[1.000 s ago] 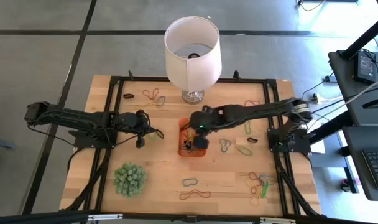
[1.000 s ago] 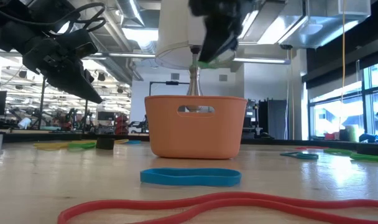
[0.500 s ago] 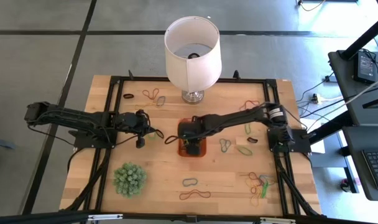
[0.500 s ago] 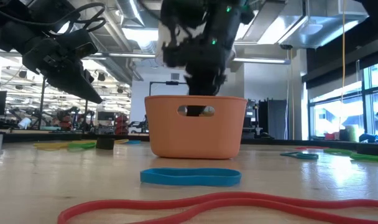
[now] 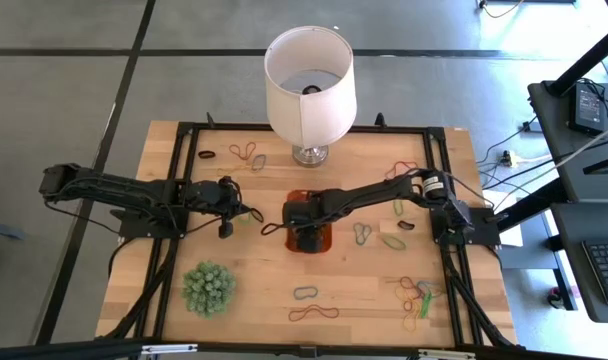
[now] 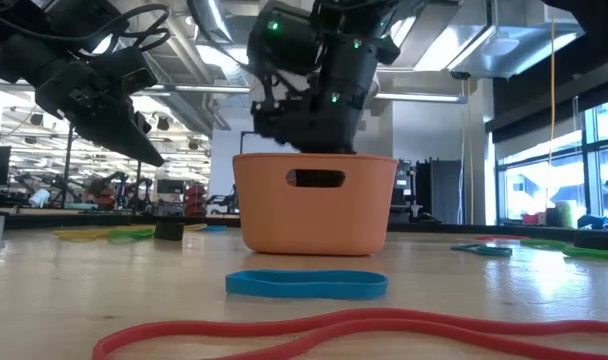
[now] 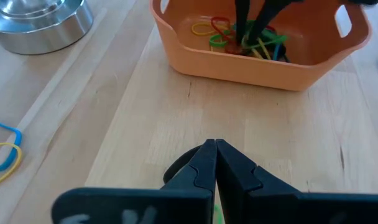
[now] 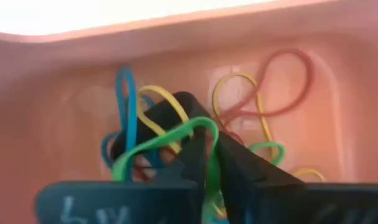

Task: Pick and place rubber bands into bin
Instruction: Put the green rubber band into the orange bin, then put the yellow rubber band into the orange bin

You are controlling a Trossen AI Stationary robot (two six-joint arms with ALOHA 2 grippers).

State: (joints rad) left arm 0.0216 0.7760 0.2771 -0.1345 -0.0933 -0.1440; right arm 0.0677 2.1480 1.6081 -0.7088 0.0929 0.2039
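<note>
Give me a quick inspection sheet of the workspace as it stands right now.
Surface: wooden table in a black frame.
Job's things: orange bin mid-table with bands inside; loose bands scattered, mostly on the right.
Clutter: lamp at the far edge; spiky plant near left.
Grippers: right gripper down inside the bin, a green band draped over its fingers; left gripper shut, empty, left of the bin.
Cables: black leads along both arms.
Surroundings: desk with laptop on the right.
</note>
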